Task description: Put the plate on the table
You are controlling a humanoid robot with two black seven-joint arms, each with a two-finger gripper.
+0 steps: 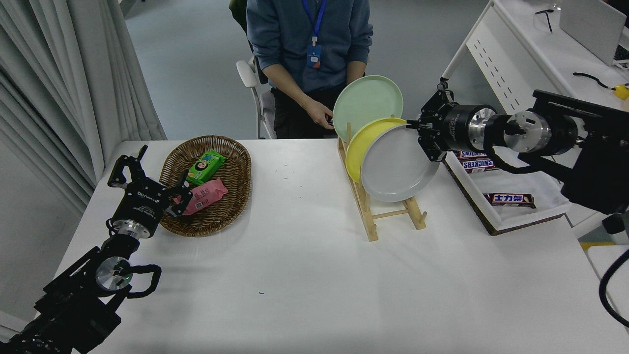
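Note:
The light-grey plate point(399, 164) hangs on edge in the air above the front slot of the wooden rack point(388, 214), clear of its pegs. My right gripper point(425, 138) is shut on the plate's upper right rim and holds it up. The plate covers part of the yellow plate point(361, 145) behind it; the pale green plate point(366, 105) stands in the rack's far slot. The white table point(314, 275) lies below. My left gripper point(147, 174) is parked at the lower left, open, next to the basket.
A wicker basket point(209, 184) with green and pink snack packs sits at the left. A white-lined tray point(511, 196) with chocolate bars lies at the right. A person point(309, 54) sits at the far side, a hand near the green plate.

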